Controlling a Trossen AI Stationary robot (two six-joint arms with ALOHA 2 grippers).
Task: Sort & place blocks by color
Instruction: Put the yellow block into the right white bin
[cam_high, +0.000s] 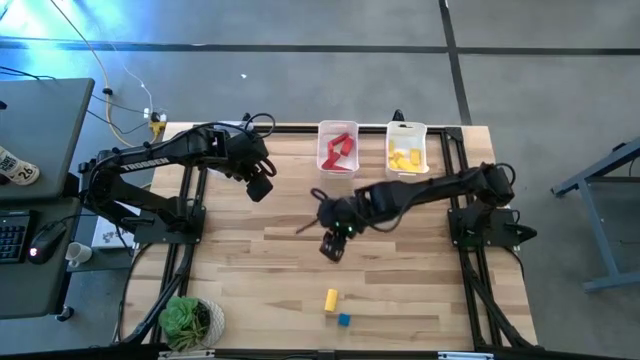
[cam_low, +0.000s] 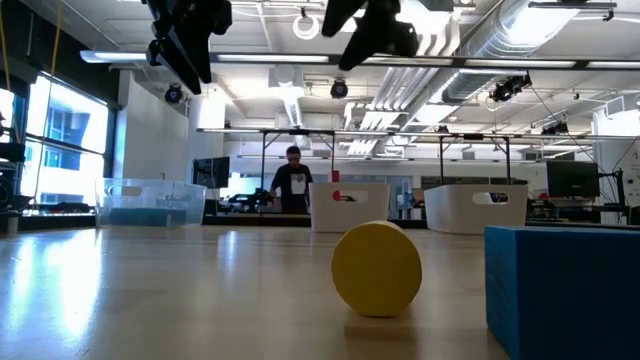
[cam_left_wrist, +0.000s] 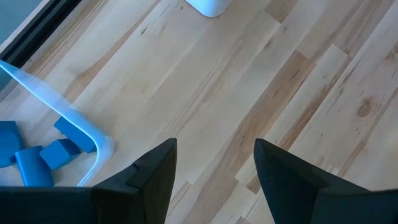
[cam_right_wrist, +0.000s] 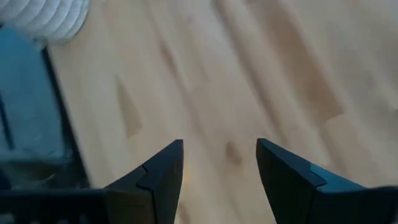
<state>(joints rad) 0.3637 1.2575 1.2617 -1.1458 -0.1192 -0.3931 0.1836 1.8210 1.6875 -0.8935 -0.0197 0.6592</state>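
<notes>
A yellow block (cam_high: 331, 299) and a small blue block (cam_high: 343, 320) lie on the table near its near edge; in the low view the yellow block (cam_low: 376, 269) shows a round end and the blue block (cam_low: 562, 288) stands right of it. Red blocks (cam_high: 340, 150) fill one clear bin, yellow blocks (cam_high: 403, 157) another, and blue blocks (cam_left_wrist: 34, 155) a third, seen in the left wrist view. My right gripper (cam_high: 332, 247) hovers open above the table's middle, far of the loose blocks. My left gripper (cam_high: 260, 187) is open and raised near the far left.
The red bin (cam_high: 338, 146) and the yellow bin (cam_high: 407, 147) stand side by side at the far edge. A potted plant (cam_high: 189, 321) sits at the near left corner. Bare wood lies between the grippers and the loose blocks. A person (cam_low: 293, 183) stands in the room beyond.
</notes>
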